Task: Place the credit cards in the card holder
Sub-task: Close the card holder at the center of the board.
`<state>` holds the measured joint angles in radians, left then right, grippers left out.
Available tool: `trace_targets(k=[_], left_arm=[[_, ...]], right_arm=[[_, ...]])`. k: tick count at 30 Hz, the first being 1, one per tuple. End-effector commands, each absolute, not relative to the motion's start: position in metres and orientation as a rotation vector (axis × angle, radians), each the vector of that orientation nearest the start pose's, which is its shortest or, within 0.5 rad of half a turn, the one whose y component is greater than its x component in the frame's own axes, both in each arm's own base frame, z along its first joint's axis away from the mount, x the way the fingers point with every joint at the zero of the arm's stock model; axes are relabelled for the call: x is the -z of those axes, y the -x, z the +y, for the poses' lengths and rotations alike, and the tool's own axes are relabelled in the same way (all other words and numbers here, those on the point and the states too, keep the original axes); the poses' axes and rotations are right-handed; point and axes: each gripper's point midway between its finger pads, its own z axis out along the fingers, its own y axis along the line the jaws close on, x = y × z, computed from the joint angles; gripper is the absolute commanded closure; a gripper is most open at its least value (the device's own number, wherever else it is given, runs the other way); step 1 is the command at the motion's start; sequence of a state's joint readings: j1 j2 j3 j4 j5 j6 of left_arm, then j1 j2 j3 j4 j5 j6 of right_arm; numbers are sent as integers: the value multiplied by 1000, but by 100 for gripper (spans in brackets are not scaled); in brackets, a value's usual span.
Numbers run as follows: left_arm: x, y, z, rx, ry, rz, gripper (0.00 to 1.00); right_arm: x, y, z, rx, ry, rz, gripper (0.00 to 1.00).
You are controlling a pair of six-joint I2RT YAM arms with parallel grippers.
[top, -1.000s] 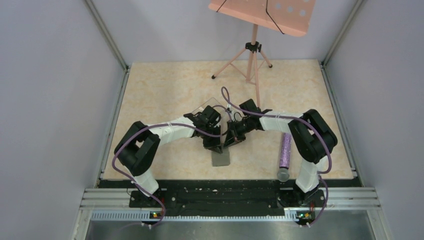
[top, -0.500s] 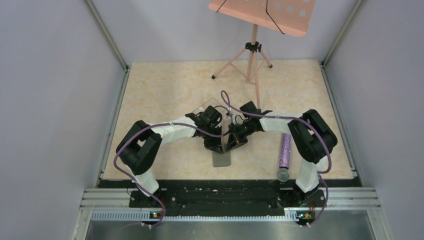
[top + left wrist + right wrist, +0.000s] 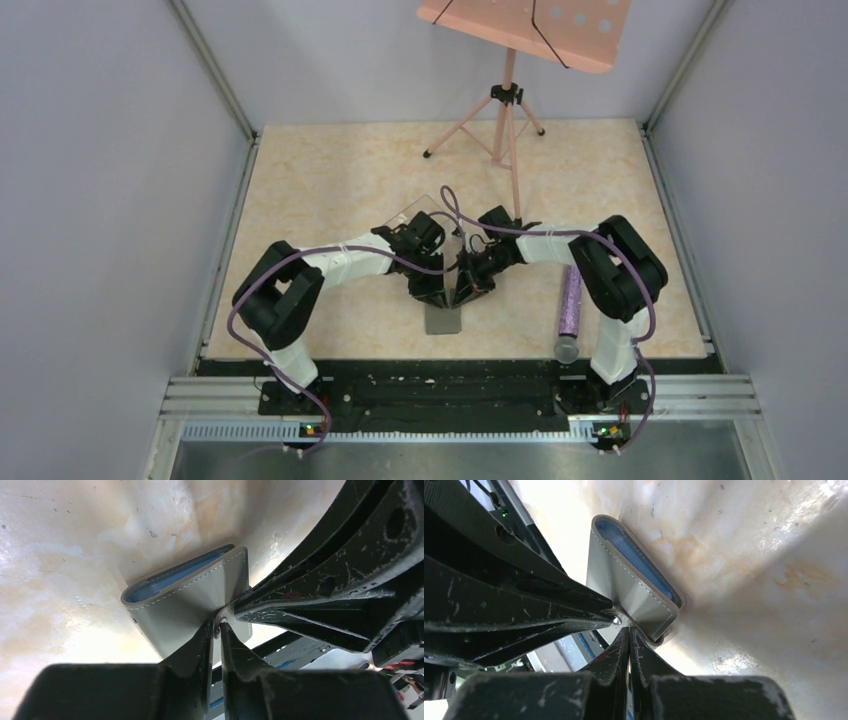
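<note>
The card holder (image 3: 441, 318) is a grey folded wallet lying on the table between the two arms; its far end is lifted. In the left wrist view it (image 3: 190, 600) stands partly open with blue showing inside. My left gripper (image 3: 217, 625) is shut on its snap tab. My right gripper (image 3: 626, 630) is shut on the same edge of the holder (image 3: 634, 585), tip to tip with the left one. From above, the left gripper (image 3: 432, 290) and the right gripper (image 3: 462, 290) meet over the holder's far end. No loose credit cards show.
A clear plastic box (image 3: 425, 213) lies just behind the left wrist. A purple tube (image 3: 570, 305) lies near the right arm. A pink music stand (image 3: 508, 100) stands at the back. The black rail (image 3: 440, 385) runs along the near edge.
The right gripper has moved a little lower and toward the near edge over the holder's far end, and its elbow has shifted a little to the left. The holder stays in place.
</note>
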<state>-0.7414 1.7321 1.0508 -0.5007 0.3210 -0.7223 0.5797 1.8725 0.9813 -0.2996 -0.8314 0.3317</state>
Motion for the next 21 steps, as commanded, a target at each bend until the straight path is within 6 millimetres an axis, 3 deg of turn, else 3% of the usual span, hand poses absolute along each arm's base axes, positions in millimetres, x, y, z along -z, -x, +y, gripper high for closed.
trace_targets(k=[1,4,9,17,21], left_arm=[[-53,-205,-302,803,-115,2918,89],[-53,-205,-303,814,-115,2919,100],[-59,-206,-305,838,-113,2900,100],[-76,-210,-315,909,-105,2861,100],[-76,-210,-314,895,-98,2866,100]], right_arm=[[-8,-195,284,-1234,618,2871,100],[-8,-195,284,-1231,615,2874,100],[-14,-197,285,-1233,617,2851,100],[-47,-209,294,-1270,588,2737,100],[-54,-213,296,-1273,583,2715,100]])
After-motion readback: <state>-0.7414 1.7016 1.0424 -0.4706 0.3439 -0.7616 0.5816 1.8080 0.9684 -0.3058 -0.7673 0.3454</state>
